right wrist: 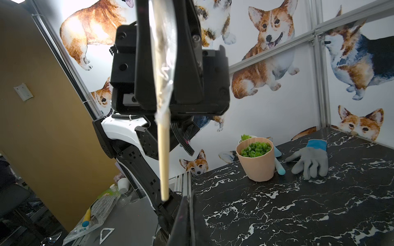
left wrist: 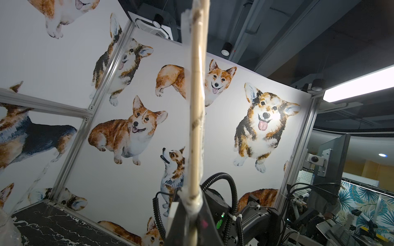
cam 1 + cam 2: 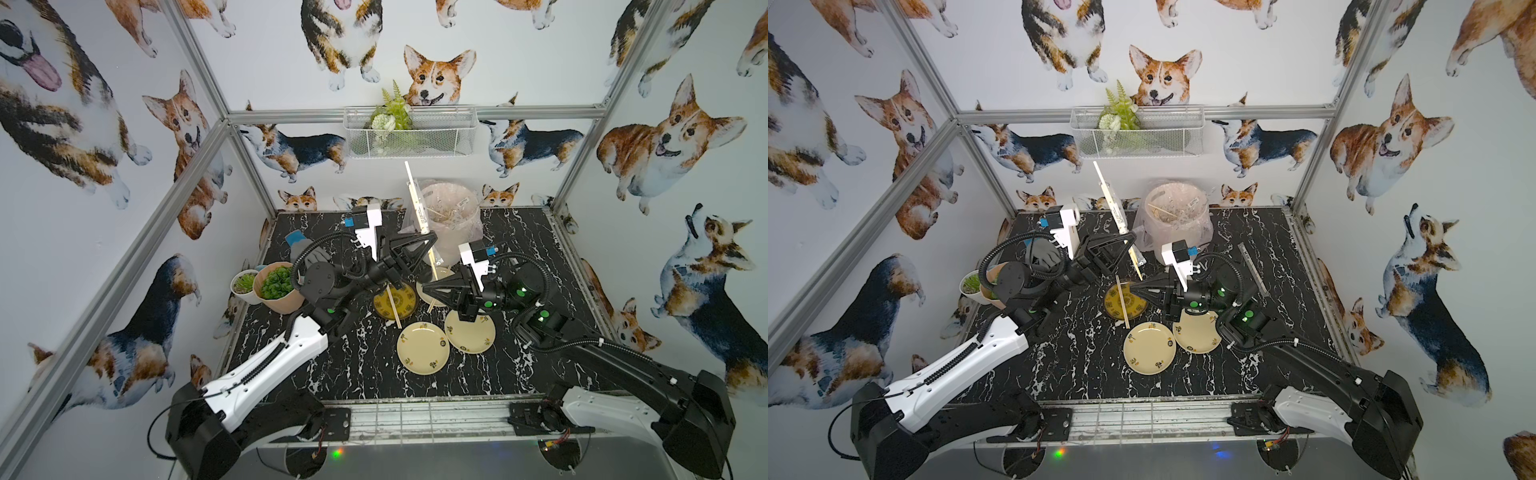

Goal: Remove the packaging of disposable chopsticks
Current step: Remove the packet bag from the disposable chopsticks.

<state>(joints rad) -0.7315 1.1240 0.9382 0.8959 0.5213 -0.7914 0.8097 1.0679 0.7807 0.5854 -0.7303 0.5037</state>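
Evidently mid-strip on one pair. Grips the packaging (image 3: pixel 415 199) in the left fingers (image 2: pixel 207 230) — held upright at upper centre of a top view, by the left edge of the lined bin (image 3: pixel 455 243), with the disposable chopsticks (image 1: pixel 164 159) poking bare from its lower end. Has the right fingers (image 1: pixel 186 223) pressed together just beside that bare tip, without any visible pinch on it. Next, probably: part the right fingers, close on bare wood, pull apart along the packaging's length — gently, to avoid snapping.

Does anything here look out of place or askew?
Yes. A bare chopstick pair lies slanted across the dark plate, one end sticking out past its rim over the table. A grey glove near the plant pots also seems odd among tableware.
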